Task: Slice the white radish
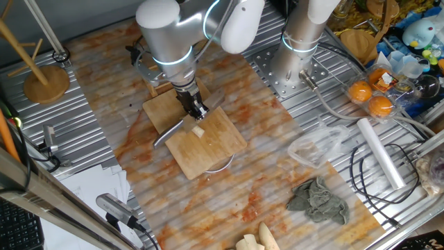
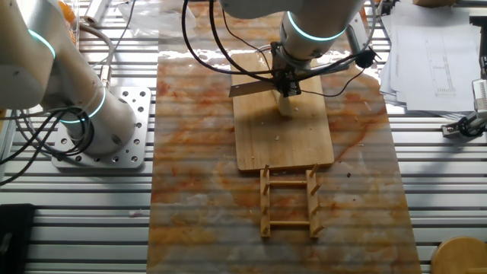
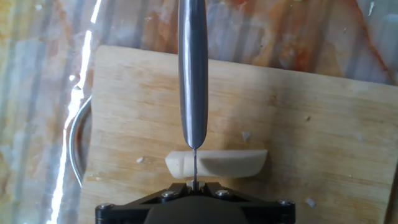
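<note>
The white radish [image 3: 217,163] is a short cream-white stick lying crosswise on the wooden cutting board [image 3: 298,124]. My gripper [image 3: 194,185] is shut on a steel knife [image 3: 193,74], whose thin edge stands on the radish's left part, with a small end piece to the left of it. In one fixed view the gripper [image 1: 196,111] hangs over the board [image 1: 215,149], the knife [image 1: 170,132] slants down-left and the radish [image 1: 198,130] lies just below the fingers. In the other fixed view the knife [image 2: 251,89] points left and the radish [image 2: 288,105] sits under the gripper [image 2: 288,84].
A wooden rack [image 2: 289,202] stands beside the board. A metal rim [image 3: 74,143] shows under the board's edge. Grey cloth [image 1: 319,198], plastic roll [image 1: 380,153], oranges [image 1: 361,90] and cream-yellow pieces [image 1: 257,239] lie at the right and front.
</note>
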Tool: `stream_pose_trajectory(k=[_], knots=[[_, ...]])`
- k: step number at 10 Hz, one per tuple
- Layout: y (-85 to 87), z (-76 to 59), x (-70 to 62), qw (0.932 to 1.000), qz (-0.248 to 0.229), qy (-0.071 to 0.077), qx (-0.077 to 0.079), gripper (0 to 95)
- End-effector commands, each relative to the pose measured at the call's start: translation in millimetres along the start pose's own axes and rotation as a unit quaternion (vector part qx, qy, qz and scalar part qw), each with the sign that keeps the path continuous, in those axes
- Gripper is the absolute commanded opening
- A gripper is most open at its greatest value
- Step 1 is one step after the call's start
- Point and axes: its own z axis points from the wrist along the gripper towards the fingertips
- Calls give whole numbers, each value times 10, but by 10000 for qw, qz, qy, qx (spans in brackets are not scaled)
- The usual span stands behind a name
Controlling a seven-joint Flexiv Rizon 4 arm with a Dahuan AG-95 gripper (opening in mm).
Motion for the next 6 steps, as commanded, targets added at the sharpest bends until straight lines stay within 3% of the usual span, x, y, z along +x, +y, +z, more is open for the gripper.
stream_pose_trajectory(k=[1, 6], knots=[[3, -1, 6, 10000, 18, 3, 38, 0], [0, 5, 3, 9997, 94, 7, 223, 0]])
